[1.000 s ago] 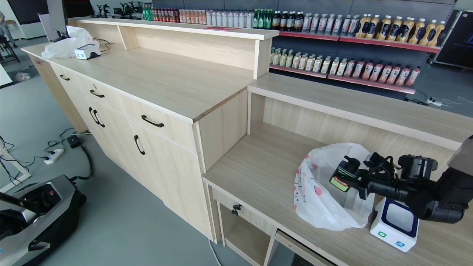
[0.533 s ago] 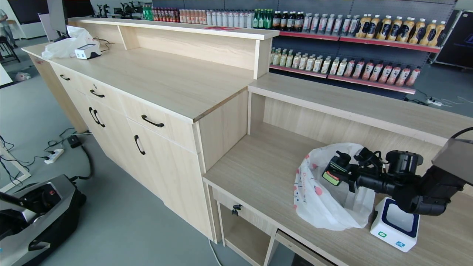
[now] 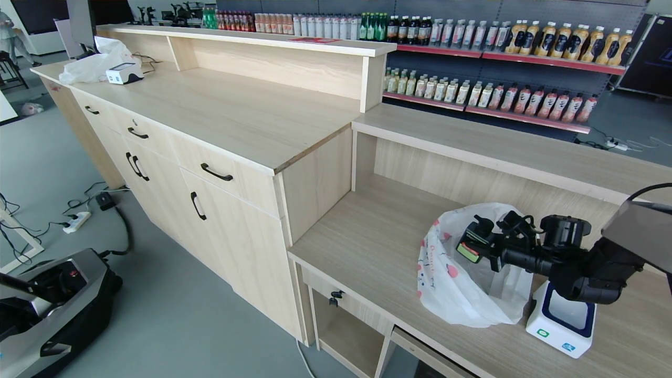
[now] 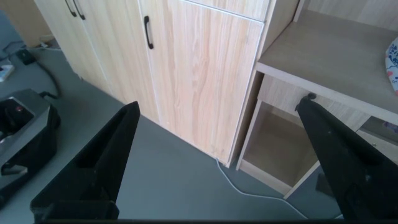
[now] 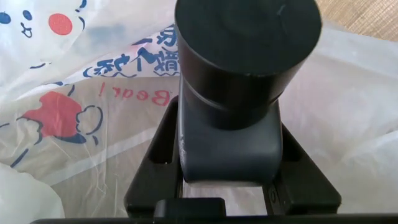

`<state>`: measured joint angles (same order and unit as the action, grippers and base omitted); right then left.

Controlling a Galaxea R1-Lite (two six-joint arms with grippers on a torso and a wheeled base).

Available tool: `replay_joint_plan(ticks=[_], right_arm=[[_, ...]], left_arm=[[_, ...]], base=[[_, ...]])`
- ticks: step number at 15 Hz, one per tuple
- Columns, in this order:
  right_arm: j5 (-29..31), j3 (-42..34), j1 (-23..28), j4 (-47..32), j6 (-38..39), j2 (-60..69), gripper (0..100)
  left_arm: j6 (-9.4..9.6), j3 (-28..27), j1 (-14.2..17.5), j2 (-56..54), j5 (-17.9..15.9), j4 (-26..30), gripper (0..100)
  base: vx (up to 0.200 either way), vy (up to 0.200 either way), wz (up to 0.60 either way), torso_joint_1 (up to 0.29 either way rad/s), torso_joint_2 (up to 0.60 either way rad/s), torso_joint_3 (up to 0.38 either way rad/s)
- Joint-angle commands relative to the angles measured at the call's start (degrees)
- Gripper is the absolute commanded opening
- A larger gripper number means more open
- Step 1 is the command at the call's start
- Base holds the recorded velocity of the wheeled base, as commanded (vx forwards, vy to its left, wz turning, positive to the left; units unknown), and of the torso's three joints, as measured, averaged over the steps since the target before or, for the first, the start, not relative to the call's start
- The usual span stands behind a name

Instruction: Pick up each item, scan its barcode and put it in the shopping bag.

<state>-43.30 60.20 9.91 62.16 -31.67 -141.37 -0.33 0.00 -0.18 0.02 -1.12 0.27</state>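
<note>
- White scanner (image 3: 560, 321): its top is hidden behind the right arm.
- Shopping bag (image 3: 451, 286): the right gripper (image 3: 470, 244) blocks its opening, so its contents cannot be told.
- Dark container (image 5: 239, 93), clamped in that gripper: its kind cannot be told.
- Left gripper (image 4: 217, 104): both fingers run off the picture's edge.

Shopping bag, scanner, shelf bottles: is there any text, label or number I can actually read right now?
Shopping bag: red and blue print, mirrored through creased plastic; not reliably readable.
Scanner: two small icons on its front; no legible words.
Shelf bottles: labels too small to read.
Held dark container: no readable print.
</note>
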Motion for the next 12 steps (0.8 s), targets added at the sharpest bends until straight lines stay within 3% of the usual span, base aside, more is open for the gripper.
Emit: replay_joint_plan(ticks=[1, 12], right_arm=[[0.0, 0.2, 0.0, 0.0, -0.1, -1.1, 0], [0.0, 4.8, 0.1, -1.3, 1.6, -3.6, 0]], left_arm=[[-0.02, 0.0, 0.0, 0.1, 0.0, 0.0, 100], [-0.02, 0.0, 0.0, 0.1, 0.0, 0.0, 100]], base=[[0.0, 0.0, 0.0, 0.0, 0.0, 0.0], [0.0, 0.0, 0.0, 0.0, 0.0, 0.0]])
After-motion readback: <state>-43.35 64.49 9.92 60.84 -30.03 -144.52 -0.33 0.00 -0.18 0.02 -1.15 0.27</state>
